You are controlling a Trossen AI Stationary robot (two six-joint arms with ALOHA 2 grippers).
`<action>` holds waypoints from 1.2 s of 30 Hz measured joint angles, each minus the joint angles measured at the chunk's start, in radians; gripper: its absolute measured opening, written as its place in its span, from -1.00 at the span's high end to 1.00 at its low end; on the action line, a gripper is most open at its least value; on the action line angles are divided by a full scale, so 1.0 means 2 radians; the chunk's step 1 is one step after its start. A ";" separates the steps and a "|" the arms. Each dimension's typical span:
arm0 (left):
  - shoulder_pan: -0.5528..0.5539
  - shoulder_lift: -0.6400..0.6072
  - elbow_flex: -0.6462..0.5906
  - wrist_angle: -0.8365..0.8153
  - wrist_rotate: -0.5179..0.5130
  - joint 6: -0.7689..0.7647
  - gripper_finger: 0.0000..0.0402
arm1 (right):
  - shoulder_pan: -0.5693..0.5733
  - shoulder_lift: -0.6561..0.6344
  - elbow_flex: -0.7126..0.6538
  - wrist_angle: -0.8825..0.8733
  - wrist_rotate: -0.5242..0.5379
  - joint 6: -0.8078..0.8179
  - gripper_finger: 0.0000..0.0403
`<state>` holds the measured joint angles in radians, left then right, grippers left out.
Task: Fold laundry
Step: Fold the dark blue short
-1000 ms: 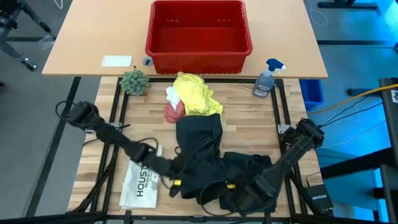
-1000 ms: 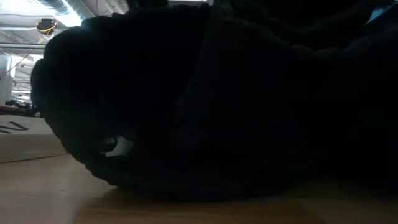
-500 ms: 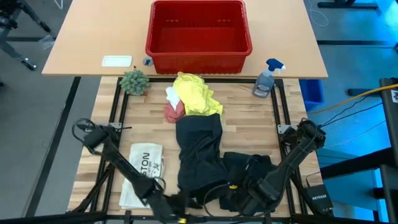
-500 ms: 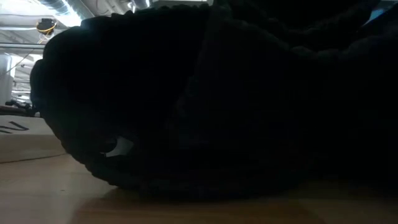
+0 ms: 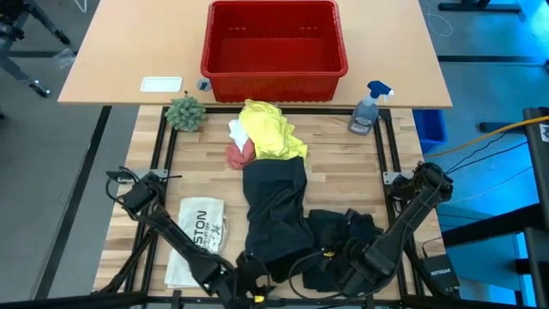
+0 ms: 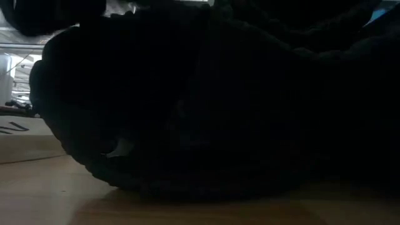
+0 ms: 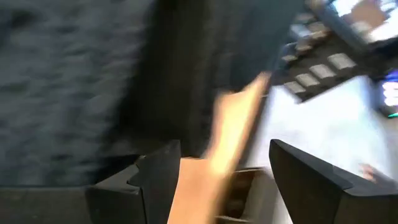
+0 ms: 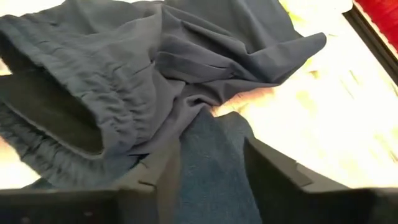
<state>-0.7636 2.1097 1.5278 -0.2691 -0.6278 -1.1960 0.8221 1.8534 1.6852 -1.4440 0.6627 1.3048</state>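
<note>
Our left gripper [image 5: 250,287] has swung to the near edge, fingers apart and empty; right gripper [image 5: 337,273] apart over unfolded trousers [image 5: 276,210]; only the white printed item folded so far.

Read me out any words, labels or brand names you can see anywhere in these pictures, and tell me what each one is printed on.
"STON": the letters showing on the flat white printed item near the table's front left; the left arm covers the rest of the word.
"NETGEAR": on the small dark box off the table's right front corner.
Spray bottle label: too small to read.
</note>
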 joint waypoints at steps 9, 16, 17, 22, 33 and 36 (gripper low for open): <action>0.023 0.012 0.000 -0.022 -0.024 -0.033 -0.17 | -0.017 0.000 0.000 0.002 0.000 -0.002 -0.06; 0.032 0.016 0.000 -0.107 0.025 -0.096 -0.12 | -0.020 0.000 0.000 0.002 0.005 -0.002 -0.01; 0.029 0.016 0.000 -0.122 0.033 -0.105 -0.05 | -0.020 0.000 0.000 0.001 0.005 -0.002 -0.01; 0.011 0.016 0.000 -0.131 0.053 -0.095 0.75 | -0.024 0.000 0.000 0.001 0.012 -0.002 0.00; -0.043 -0.015 0.000 -0.323 0.078 -0.191 0.99 | -0.030 0.000 0.000 0.114 0.006 -0.070 0.00; -0.052 -0.021 -0.001 -0.351 0.070 -0.213 0.99 | -0.042 0.000 0.000 0.228 -0.026 -0.155 0.00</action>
<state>-0.8675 2.0671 1.5265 -0.9714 -0.4883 -1.6224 0.7386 1.8541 1.6852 -0.9876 0.6116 0.9939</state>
